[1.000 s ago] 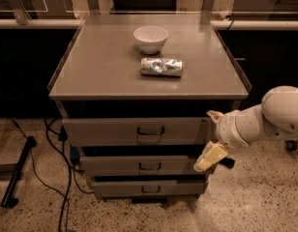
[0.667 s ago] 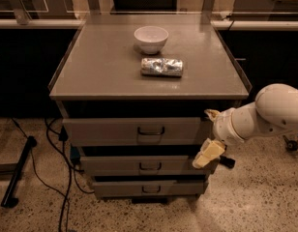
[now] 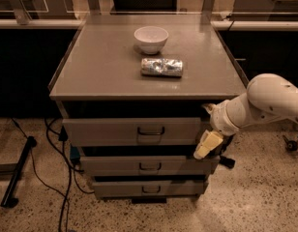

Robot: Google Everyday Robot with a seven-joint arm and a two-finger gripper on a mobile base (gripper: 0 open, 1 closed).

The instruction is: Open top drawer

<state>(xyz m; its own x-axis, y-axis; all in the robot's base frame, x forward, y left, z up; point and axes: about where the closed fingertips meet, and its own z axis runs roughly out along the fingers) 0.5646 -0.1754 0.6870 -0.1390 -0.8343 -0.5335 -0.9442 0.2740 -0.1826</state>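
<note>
The top drawer (image 3: pixel 110 131) is the widest of three grey drawers under a grey cabinet top, with a small dark loop handle (image 3: pixel 151 131) at its centre. Its front stands slightly out from the cabinet frame. My gripper (image 3: pixel 207 141) hangs from the white arm (image 3: pixel 265 103) at the drawer's right end, well to the right of the handle. One pale finger (image 3: pixel 207 144) points down and left over the gap between the top and middle drawers.
A white bowl (image 3: pixel 151 38) and a crumpled silver packet (image 3: pixel 161 66) lie on the cabinet top (image 3: pixel 100 66). The middle drawer (image 3: pixel 115 166) and bottom drawer (image 3: pixel 120 188) sit below. Black cables (image 3: pixel 57 178) and a dark stand leg (image 3: pixel 17 178) lie on the speckled floor at left.
The arm and gripper have shifted slightly left and toward the cabinet at the top drawer's right end. The drawers look unchanged.
</note>
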